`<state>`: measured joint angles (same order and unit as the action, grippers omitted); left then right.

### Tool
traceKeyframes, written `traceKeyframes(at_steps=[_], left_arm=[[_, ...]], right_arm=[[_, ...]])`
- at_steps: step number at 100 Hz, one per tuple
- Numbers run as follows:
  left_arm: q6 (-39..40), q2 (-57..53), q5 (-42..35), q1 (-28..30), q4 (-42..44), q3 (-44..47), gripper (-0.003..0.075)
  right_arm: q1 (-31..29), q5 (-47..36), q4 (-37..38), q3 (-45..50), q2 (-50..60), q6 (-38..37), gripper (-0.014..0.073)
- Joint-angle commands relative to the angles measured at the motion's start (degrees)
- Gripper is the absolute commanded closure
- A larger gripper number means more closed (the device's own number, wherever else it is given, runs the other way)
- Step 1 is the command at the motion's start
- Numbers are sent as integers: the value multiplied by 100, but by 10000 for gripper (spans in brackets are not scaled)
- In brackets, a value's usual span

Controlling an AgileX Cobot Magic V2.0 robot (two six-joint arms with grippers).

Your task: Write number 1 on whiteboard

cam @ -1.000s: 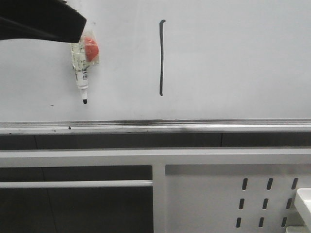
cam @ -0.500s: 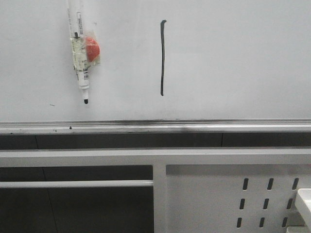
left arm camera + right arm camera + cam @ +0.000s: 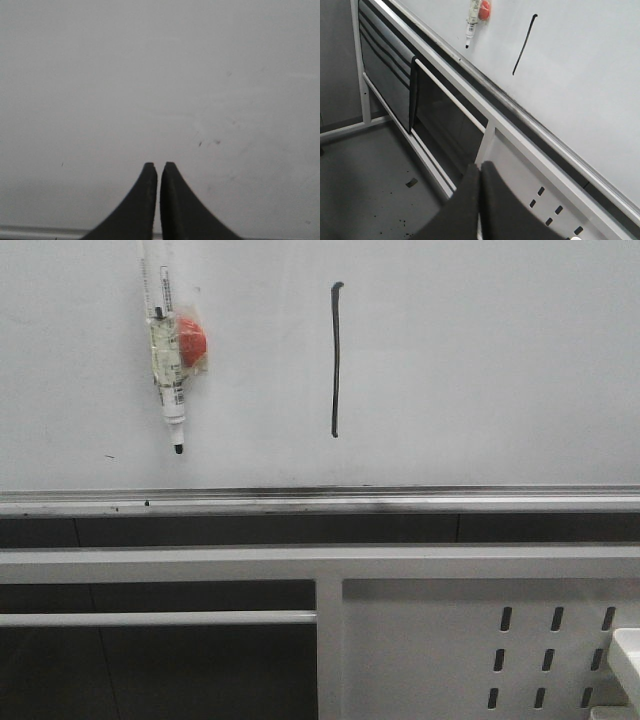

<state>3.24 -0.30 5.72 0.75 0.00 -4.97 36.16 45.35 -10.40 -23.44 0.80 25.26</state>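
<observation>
The whiteboard (image 3: pixel 480 370) fills the upper half of the front view. The number 1 (image 3: pixel 336 360) is a thin black vertical stroke with a small hook at its top. A white marker (image 3: pixel 168 370) with a red magnet (image 3: pixel 191 342) hangs on the board to the left of the stroke, tip down, with no gripper on it. The right wrist view also shows the stroke (image 3: pixel 524 45) and the marker (image 3: pixel 471 22). My left gripper (image 3: pixel 159 165) is shut and empty, facing bare whiteboard (image 3: pixel 150 75). My right gripper (image 3: pixel 481 167) is shut and empty, low and away from the board. Neither gripper shows in the front view.
A silver rail (image 3: pixel 400 502) runs along the board's lower edge. Below it stands a white metal frame with a perforated panel (image 3: pixel 480 650) at the right. A white object (image 3: pixel 628 650) pokes in at the right edge. Grey floor (image 3: pixel 370 190) lies under the frame.
Earlier my left arm covered the marker's top at the upper left of the front view. It has since gone out of that view; the marker stays on the board.
</observation>
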Motion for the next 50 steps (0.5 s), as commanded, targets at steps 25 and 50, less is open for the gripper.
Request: traceKeyframes(at_steps=[25,50], left_arm=[[20,-106,-286,124,-73,733,740],[20,-118,525,124,117,719,740]], right_arm=[[-38,-461,-53,-132,-17,3,654],[-38,-461,-53,-132,-17,3,654]])
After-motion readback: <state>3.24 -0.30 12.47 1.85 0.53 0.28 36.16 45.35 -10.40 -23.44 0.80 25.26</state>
